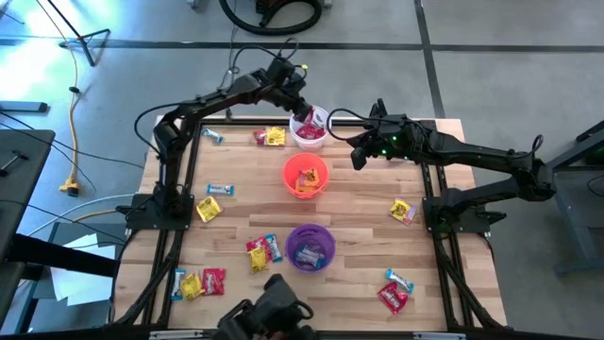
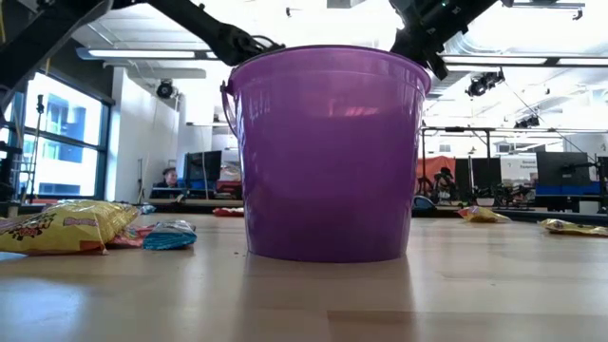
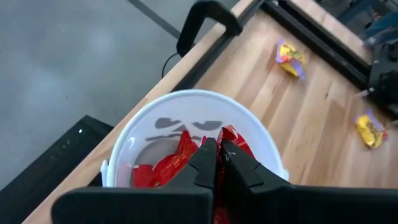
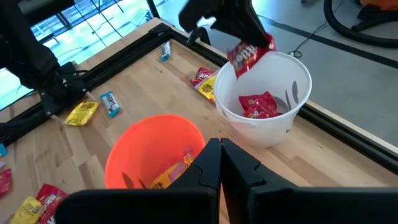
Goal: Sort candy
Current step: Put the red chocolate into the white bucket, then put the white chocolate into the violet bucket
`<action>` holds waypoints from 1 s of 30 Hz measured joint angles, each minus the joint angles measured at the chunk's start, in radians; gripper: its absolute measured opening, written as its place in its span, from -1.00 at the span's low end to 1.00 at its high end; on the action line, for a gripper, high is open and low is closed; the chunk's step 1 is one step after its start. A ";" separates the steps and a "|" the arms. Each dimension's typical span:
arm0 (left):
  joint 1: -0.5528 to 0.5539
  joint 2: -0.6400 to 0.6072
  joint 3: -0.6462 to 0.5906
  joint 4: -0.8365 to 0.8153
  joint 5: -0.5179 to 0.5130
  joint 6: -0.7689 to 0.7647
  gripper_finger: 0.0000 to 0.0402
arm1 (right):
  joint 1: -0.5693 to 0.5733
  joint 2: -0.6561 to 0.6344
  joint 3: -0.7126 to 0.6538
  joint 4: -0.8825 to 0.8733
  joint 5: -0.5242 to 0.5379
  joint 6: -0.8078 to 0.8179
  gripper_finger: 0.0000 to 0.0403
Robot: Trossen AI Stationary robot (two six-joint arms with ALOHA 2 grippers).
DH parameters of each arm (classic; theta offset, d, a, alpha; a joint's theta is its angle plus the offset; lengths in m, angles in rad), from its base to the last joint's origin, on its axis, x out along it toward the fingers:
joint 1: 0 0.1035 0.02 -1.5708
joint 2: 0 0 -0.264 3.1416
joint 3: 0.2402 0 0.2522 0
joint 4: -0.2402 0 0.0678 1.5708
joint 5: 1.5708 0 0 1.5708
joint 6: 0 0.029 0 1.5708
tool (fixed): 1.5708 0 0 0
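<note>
Wooden planks make up the tabletop [image 1: 359,203], with three cups running down the middle of the high view: a white cup [image 1: 310,131] at upper centre, an orange cup [image 1: 306,177] below it and a purple cup [image 1: 310,246] lower still. Loose candy lies scattered to lower left and lower right.

Directly over the white cup hangs the left pincer [image 1: 304,115], closed on a red candy wrapper [image 4: 249,55] that dangles just above the rim, with more red pieces [image 4: 258,106] already lying in the cup straight below. That vertical line is what the release seems to depend on: the wrapper hangs long-side down, inside the rim's outline.

Just right of the white cup, the right pincer [image 1: 360,157] hovers shut and empty, near the orange cup too.
</note>
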 joint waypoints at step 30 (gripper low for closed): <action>0.032 -0.301 -0.272 0.011 -0.206 0.012 -0.97 | 0.000 0.001 0.000 0.030 0.002 0.000 -1.00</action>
